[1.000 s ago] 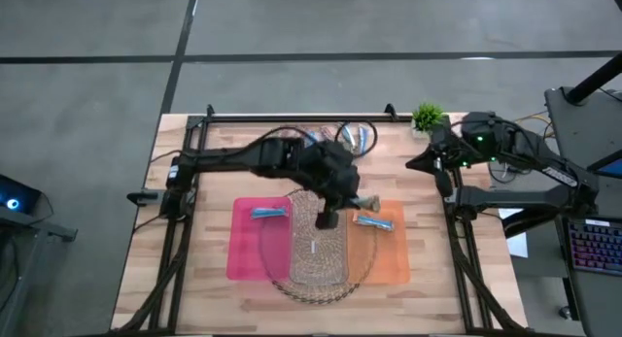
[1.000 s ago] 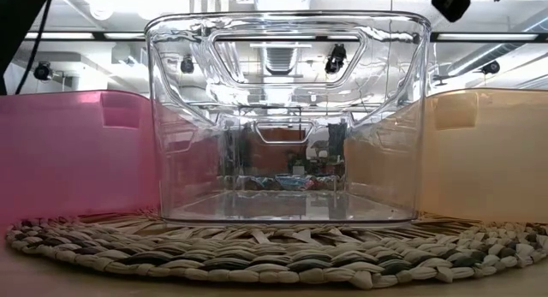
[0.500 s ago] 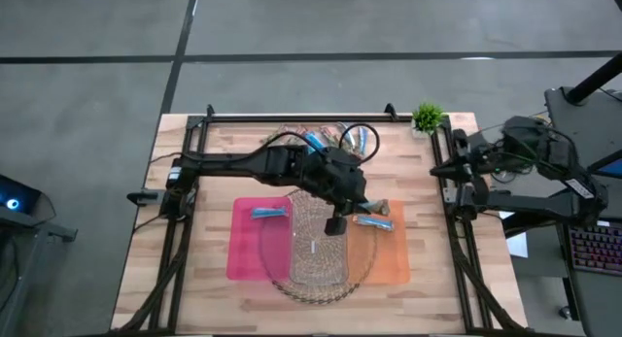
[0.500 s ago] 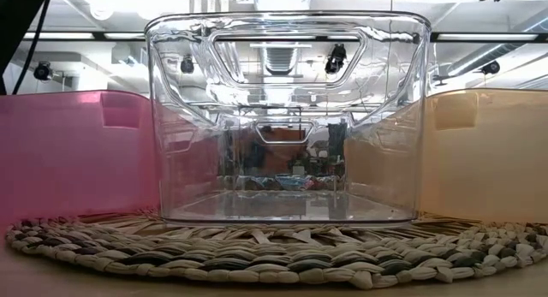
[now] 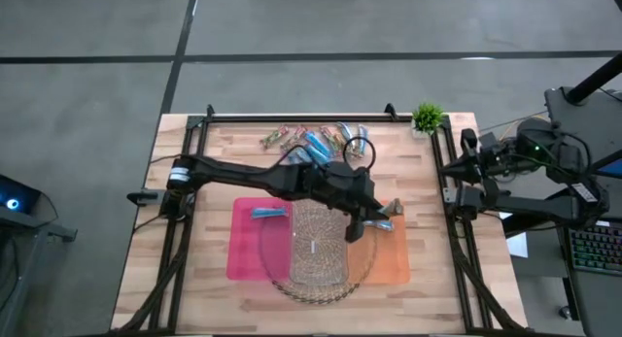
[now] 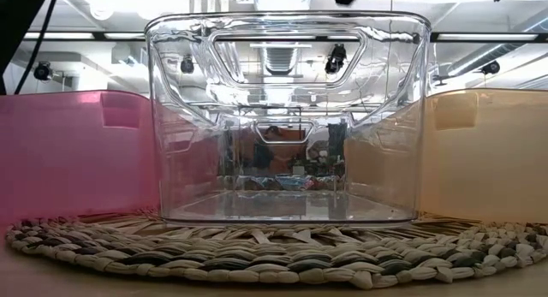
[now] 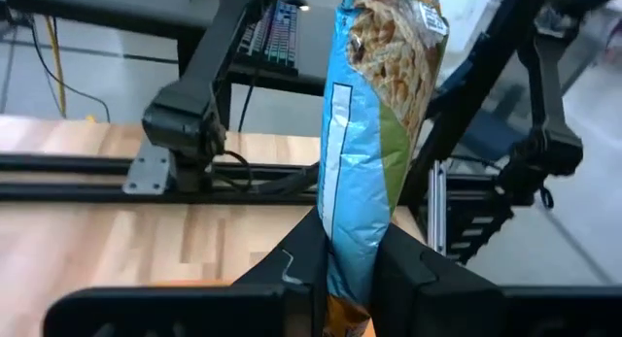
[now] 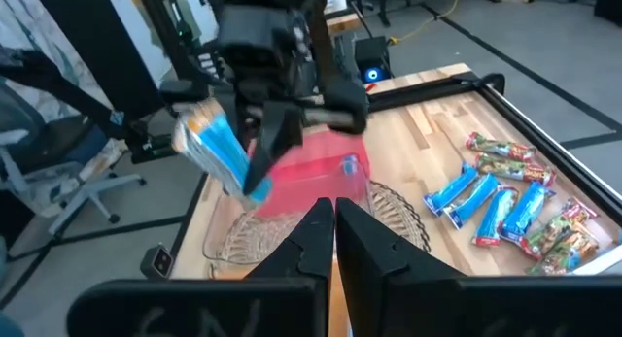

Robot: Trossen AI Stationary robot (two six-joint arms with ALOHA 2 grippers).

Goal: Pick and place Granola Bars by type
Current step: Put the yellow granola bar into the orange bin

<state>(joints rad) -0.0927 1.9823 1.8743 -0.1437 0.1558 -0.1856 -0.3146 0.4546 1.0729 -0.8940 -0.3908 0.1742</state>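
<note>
My left gripper [image 5: 362, 223] hangs over the inner edge of the orange bin [image 5: 391, 264], shut on a blue granola bar [image 7: 374, 133], which also shows in the right wrist view [image 8: 219, 148]. Several bars, blue and brown with red and green, lie in a pile [image 5: 321, 138] on the table near its far edge. One blue bar [image 5: 270, 213] lies in the pink bin [image 5: 243, 250]. Another blue bar [image 5: 384, 224] shows partly in the orange bin. My right gripper [image 8: 335, 220] is shut and waits at the table's right edge. My left gripper pinches the blue bar between its two fingers at one end of the wrapper [image 7: 348, 248]. The rest of the bar sticks out past the fingertips. The bar is lifted clear above the bins and slants away from the gripper [image 8: 282, 114].
A clear bin [image 6: 287, 117] stands between the pink bin [image 6: 77, 160] and the orange bin [image 6: 484, 151] on a woven mat [image 6: 274, 254]. A small green plant [image 5: 428, 116] stands at the table's far right corner. Bare wood lies left of the pink bin.
My left gripper has carried the blue bar from above the clear bin toward the table's right, over the orange bin's edge. My right arm has drawn back from near the plant toward the table's right edge.
</note>
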